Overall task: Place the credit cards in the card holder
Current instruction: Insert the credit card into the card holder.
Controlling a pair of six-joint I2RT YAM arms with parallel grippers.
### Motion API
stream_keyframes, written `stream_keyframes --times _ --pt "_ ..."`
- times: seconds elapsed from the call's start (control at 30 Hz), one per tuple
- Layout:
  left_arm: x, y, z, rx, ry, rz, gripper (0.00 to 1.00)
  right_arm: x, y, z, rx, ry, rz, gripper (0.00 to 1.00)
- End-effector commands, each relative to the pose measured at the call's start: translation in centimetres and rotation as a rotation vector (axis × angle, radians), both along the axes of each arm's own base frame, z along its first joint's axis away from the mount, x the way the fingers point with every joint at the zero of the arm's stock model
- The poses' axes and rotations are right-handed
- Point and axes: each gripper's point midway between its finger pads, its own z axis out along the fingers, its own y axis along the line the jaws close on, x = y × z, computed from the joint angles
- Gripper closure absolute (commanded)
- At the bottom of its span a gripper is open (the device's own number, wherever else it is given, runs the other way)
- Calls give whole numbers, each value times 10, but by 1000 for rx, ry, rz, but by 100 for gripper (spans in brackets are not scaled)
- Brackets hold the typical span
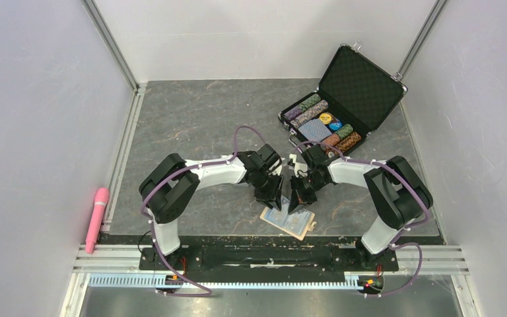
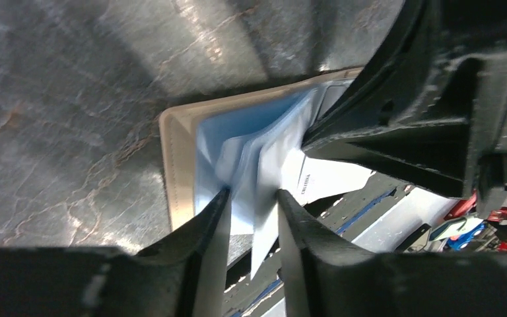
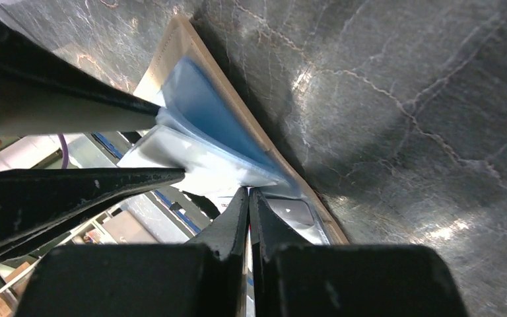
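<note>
Left jaws pinch floppy card holder [image 2: 171,165] | right jaws clamp credit card [image 2: 333,179] | thin, stiff, slick imo, edge grip best

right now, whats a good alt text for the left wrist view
The left gripper has its fingers either side of a lifted pale blue pocket of the open tan card holder, which lies on a grey marbled table. From the right, the right gripper holds a white credit card at the pocket.
</note>
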Motion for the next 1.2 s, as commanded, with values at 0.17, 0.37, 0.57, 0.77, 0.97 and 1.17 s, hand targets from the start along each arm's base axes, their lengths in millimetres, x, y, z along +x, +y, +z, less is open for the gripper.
stream_keyframes --times 0.17,0.37,0.57,0.77,0.97,1.17 --pt "7 -31 20 -117 -45 -1 98 29 5 8 -20 -129 -5 100" --pt "23 -12 21 -47 -100 86 98 65 12 39 -22 -262 -34 100" --pt "38 -10 40 -38 -160 132 93 90 -1 60 -63 -358 -105 100" --pt "30 -39 44 -92 -106 90 62 105 -27 68 -85 -387 -190 100" --pt "12 -66 41 -141 -51 22 65 113 -51 72 -101 -398 -233 100" --pt "1 -90 39 -189 11 -54 64 112 -54 72 -96 -392 -229 100"
